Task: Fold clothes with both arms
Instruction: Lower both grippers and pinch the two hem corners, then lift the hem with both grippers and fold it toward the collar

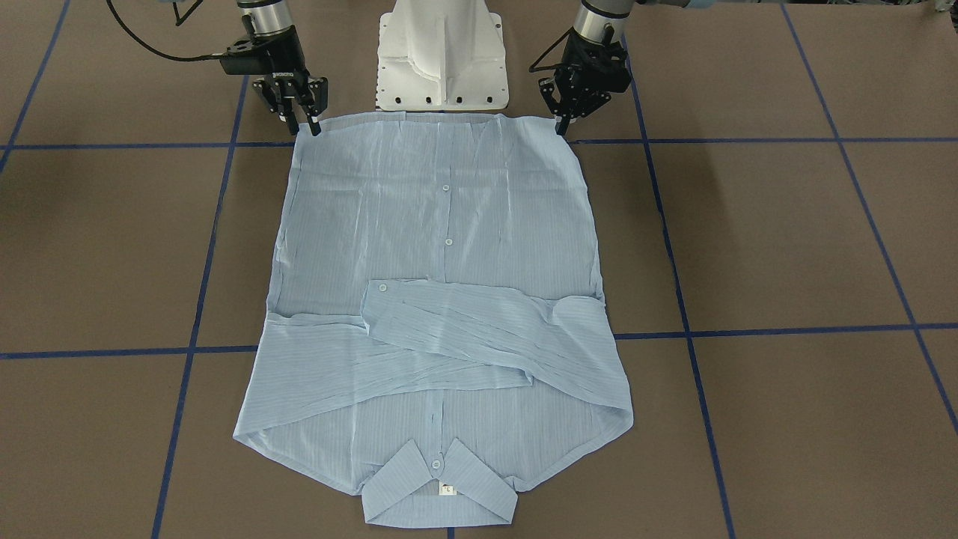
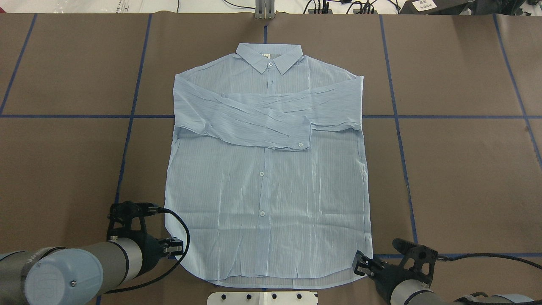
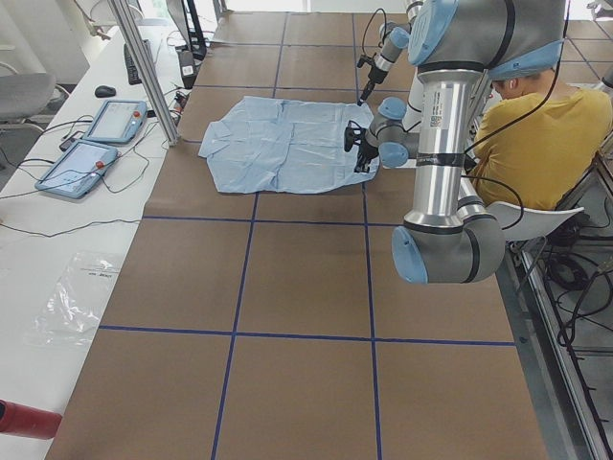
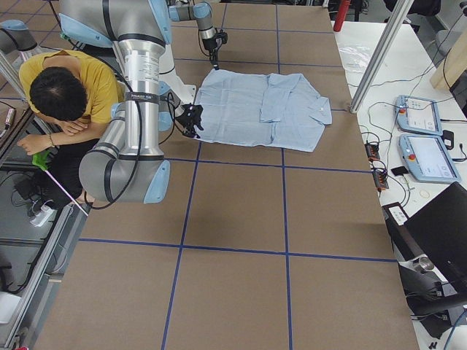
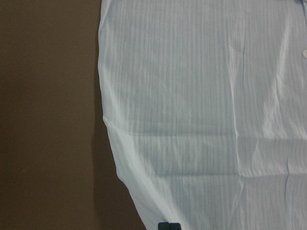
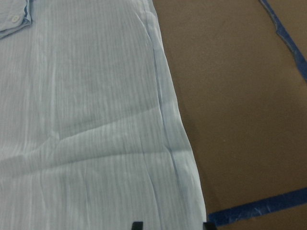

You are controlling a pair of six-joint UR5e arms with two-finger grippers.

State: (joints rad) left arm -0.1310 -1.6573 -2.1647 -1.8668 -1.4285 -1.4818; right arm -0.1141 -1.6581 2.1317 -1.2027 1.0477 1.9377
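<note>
Lying flat, shirt (image 2: 266,178), left end effector (image 1: 560,127) shut

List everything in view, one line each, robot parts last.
shirt: one, light blue, flat mid-table, sleeves folded across the chest, collar away from the robot.
table: one, brown cover, under the shirt.
tape lines: several, dark blue, a grid on the table.
pedestal base: one, white, by the shirt's hem.
pendants: two, blue-grey, on the white bench.
plastic bag: one, clear, same bench.
person: one, yellow top, seated behind the robot.
left arm: one, silver-grey, light-blue caps.
right arm: one, same colours.
left gripper: one, black, at a hem corner; shut.
right gripper: one, black, open, at the other hem corner.
</note>
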